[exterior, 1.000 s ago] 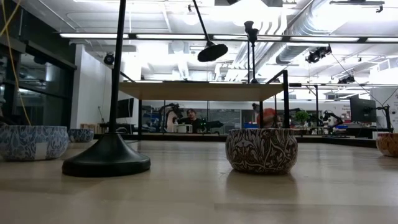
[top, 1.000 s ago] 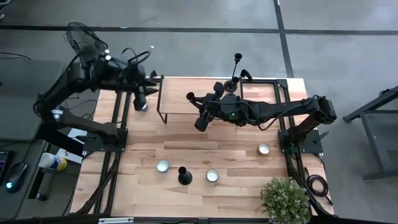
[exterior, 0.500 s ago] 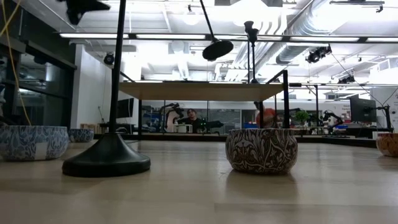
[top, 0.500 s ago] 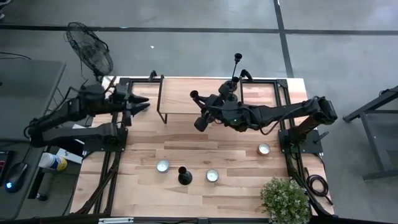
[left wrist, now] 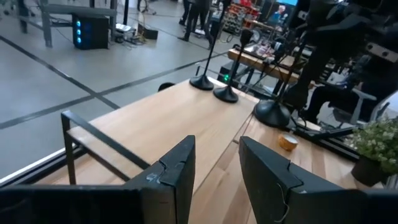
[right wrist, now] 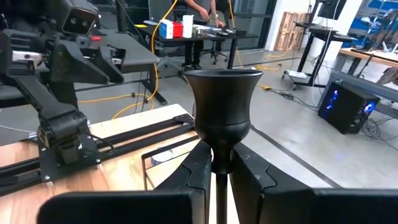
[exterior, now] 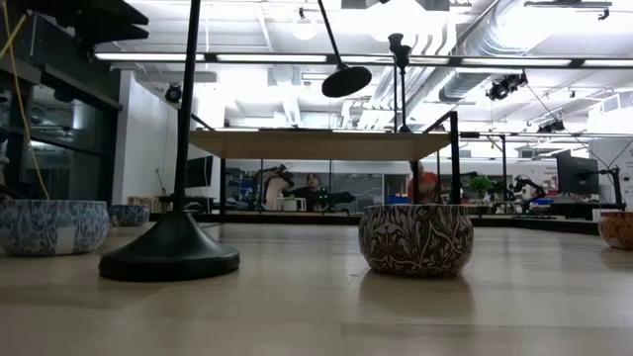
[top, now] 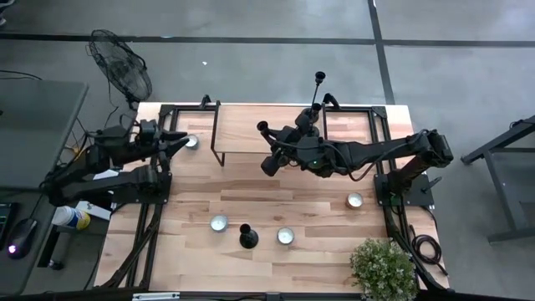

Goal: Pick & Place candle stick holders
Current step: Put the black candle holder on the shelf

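Observation:
My right gripper (top: 272,144) reaches over the raised shelf (top: 216,134) and is shut on a black candlestick holder, whose cup (right wrist: 222,99) shows past the fingers. Its round base (exterior: 346,80) hangs in the air above the shelf top. Two more holders (left wrist: 202,82) (left wrist: 226,94) stand by their bases on the shelf's right part. Another holder (top: 247,237) stands by its base on the table near the front edge. My left gripper (top: 179,140) is open and empty at the table's left edge, level, pointing right (left wrist: 217,155). My right gripper pinches the holder's thin stem just below the cup (right wrist: 219,157) between its two fingers. The fingers come about level from the table's right and lie across the stem. The holder is lifted clear of the shelf, with its stem leaning in the low view.
Patterned candle bowls sit on the table (top: 219,222) (top: 285,236) (top: 355,200), and one near the left gripper (top: 191,142). A potted plant (top: 383,267) stands at the front right corner. A fan (top: 121,71) stands beyond the far left corner.
My left arm has drawn back toward the table's left edge and gone lower. Its gripper has turned from slanting down to lying level. My right gripper has kept the holder in the air over the shelf, almost in place.

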Robot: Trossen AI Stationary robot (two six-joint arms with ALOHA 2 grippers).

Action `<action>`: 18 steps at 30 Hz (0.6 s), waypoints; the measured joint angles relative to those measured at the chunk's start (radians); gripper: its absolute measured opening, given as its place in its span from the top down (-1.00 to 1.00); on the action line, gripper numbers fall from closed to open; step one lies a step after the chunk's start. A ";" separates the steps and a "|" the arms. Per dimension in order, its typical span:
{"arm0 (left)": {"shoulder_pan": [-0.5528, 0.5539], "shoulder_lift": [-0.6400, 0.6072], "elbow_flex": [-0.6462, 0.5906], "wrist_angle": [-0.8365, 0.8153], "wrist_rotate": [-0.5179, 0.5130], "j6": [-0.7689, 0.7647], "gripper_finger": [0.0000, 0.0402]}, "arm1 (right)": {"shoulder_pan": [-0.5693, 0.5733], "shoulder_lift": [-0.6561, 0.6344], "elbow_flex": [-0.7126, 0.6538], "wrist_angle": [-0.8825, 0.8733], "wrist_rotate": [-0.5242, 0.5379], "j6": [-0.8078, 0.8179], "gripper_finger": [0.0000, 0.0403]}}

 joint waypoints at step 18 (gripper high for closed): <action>0.000 -0.006 -0.050 -0.024 -0.006 -0.026 0.39 | 0.001 0.011 0.000 -0.001 0.135 0.072 0.86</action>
